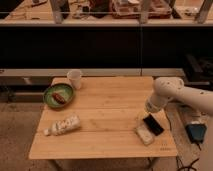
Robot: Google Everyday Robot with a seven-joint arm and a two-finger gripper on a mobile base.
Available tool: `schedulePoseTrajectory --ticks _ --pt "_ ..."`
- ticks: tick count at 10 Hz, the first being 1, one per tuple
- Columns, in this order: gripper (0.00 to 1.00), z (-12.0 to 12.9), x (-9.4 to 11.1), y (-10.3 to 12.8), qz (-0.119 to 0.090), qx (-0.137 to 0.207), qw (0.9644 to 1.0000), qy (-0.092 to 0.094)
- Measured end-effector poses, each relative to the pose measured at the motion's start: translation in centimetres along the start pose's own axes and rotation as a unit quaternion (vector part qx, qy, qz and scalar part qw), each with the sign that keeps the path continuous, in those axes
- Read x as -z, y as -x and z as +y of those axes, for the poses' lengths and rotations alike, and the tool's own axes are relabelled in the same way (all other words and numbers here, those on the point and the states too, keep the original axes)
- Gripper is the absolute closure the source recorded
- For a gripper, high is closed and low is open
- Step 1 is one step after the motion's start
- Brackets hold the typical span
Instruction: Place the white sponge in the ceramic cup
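Observation:
The white sponge (144, 133) lies on the wooden table (105, 107) near the front right, next to a black phone (153, 124). The ceramic cup (74, 79) stands upright at the table's back left. My gripper (145, 113) hangs at the end of the white arm (172, 92), just above and behind the phone and sponge. It holds nothing that I can see.
A green bowl (58, 95) with something reddish in it sits left, in front of the cup. A white patterned bottle (64, 125) lies on its side at the front left. A blue object (196, 133) is on the floor to the right. Shelving runs behind the table.

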Motion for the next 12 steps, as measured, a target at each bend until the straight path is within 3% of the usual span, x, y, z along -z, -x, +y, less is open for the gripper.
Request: schedulePoseTrajectory --ticks 2,7,12 --pt "0.2 -0.2 -0.1 0.0 -0.001 0.001 1.0 -0.002" --pt "0.2 -2.7 -1.9 4.8 -0.034 -0.004 0.9988 -0.035" --pt "0.2 -5.1 -3.8 5.7 -0.033 0.012 0.9976 -0.06"
